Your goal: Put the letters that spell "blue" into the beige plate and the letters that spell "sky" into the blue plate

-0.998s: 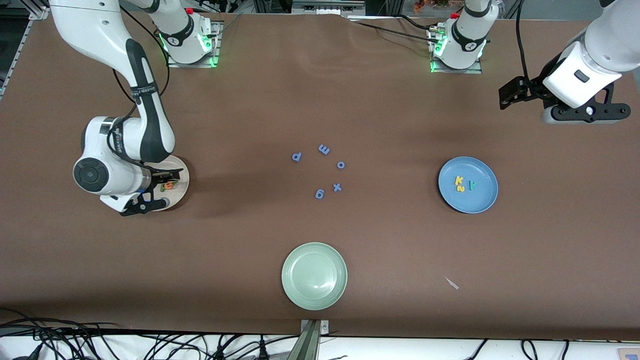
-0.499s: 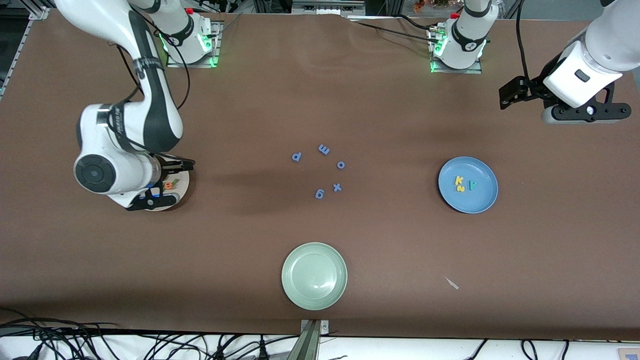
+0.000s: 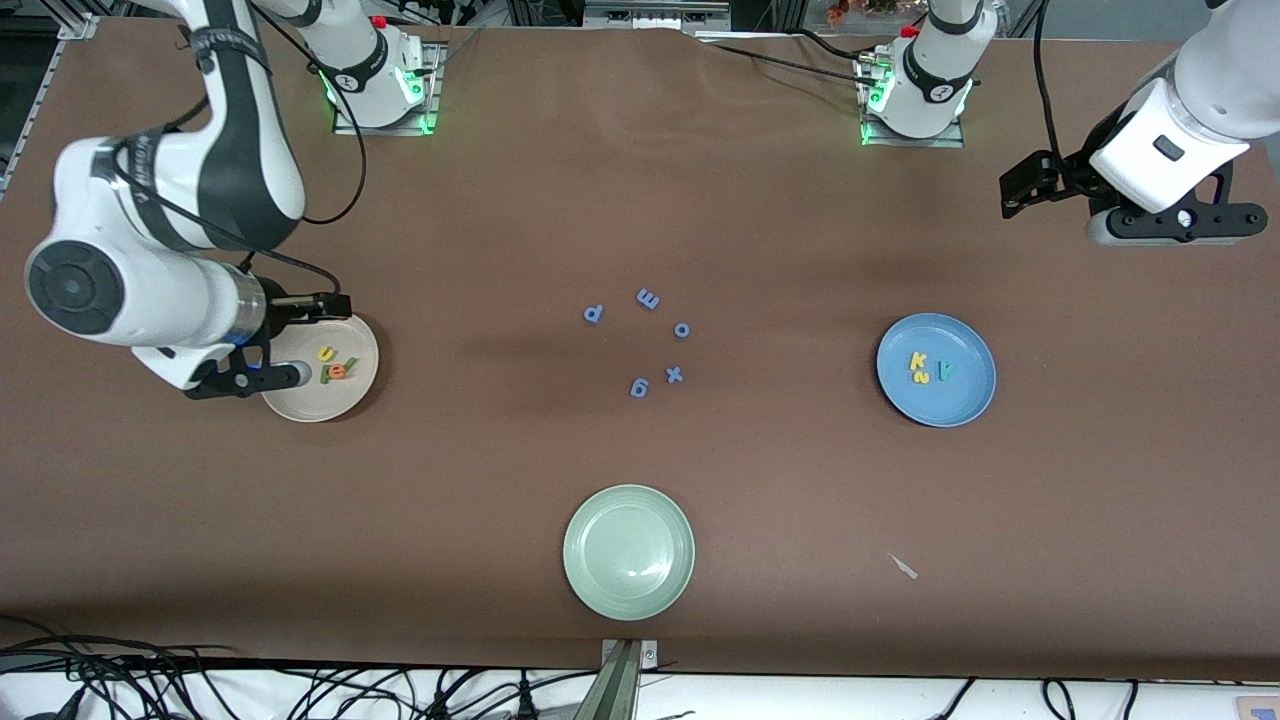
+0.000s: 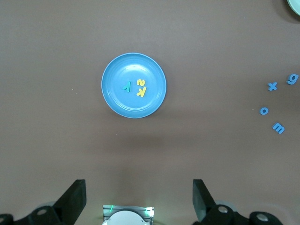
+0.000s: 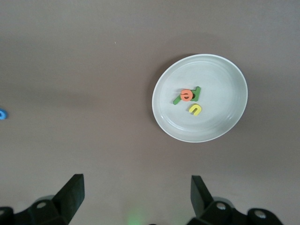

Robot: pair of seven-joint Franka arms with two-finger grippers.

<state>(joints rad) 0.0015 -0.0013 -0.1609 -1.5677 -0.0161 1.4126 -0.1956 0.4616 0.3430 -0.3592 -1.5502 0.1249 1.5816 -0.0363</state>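
- Here, the right gripper (image 3: 262, 352) hangs in the air over the edge of the beige plate (image 3: 345, 400), at the right arm's end of the table; its fingers (image 5: 70, 194) stand wide apart and hold nothing.
- The beige plate holds a small cluster of foam letters: a yellow u (image 3: 326, 353), an orange e (image 3: 339, 372) and green pieces (image 5: 196, 92) partly under the e, which cannot be told apart as b and l from these pictures.
- The orange e lies on top of the green pieces; the yellow u sits just beside them, apart from the e.
- The left gripper (image 3: 1030, 185) waits in the air over bare table at the left arm's end, nearer the robots' bases than the blue plate (image 3: 965, 405); its fingers (image 4: 72, 199) are spread wide and empty.
- The blue plate holds three letters close together near its middle: a yellow k (image 3: 917, 360), a yellow s (image 3: 921, 377) just beside it, and a teal y (image 3: 944, 370) next to both.
- Five periwinkle-blue letters (image 3: 641, 387) lie loose on the brown table (image 3: 780, 220) about midway between the two plates, set in a rough ring.
- A pale green plate (image 3: 578, 580) sits alone, nearer the front camera than those blue letters.
- A small pale scrap (image 3: 906, 567) lies on the table, nearer the front camera than the blue plate.
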